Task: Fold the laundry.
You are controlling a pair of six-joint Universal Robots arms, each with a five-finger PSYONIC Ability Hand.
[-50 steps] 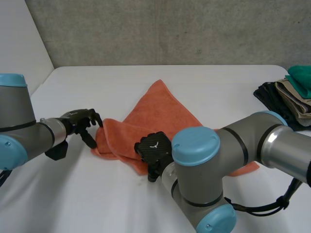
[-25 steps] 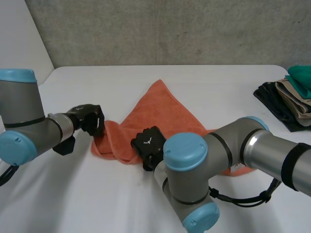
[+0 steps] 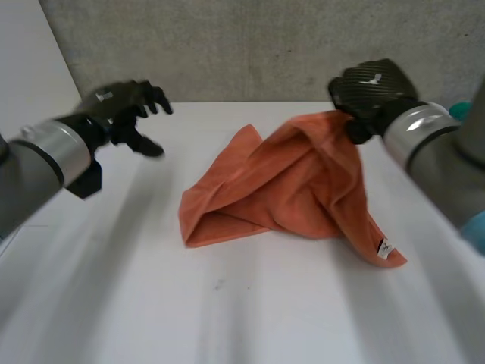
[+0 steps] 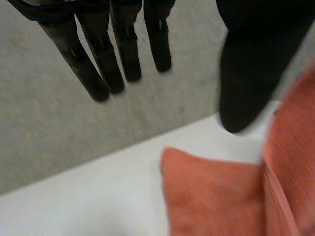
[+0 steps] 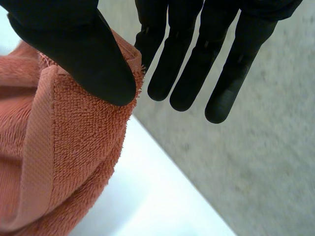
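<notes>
An orange towel point(image 3: 273, 182) lies crumpled on the white table point(image 3: 227, 311), with one corner pulled up to the back right. My right hand point(image 3: 371, 87) is shut on that raised corner. In the right wrist view the thumb point(image 5: 83, 49) pinches the towel's hemmed edge point(image 5: 64, 147) against a finger. A white label point(image 3: 384, 248) shows at the towel's near right tip. My left hand point(image 3: 125, 106) hovers open, well left of the towel and above the table. Its fingers point(image 4: 103, 64) are straight and hold nothing, and the towel point(image 4: 211, 196) lies beyond them.
A bit of teal cloth point(image 3: 461, 110) shows at the table's right edge behind my right arm. A grey concrete wall point(image 3: 242, 45) stands behind the table's far edge. Bare table surface lies to the left and in front of the towel.
The left hand let go of the towel's left end, opened, and rose up and away to the left. The right hand lifted its pinched corner from the front up to the back right, stretching the towel.
</notes>
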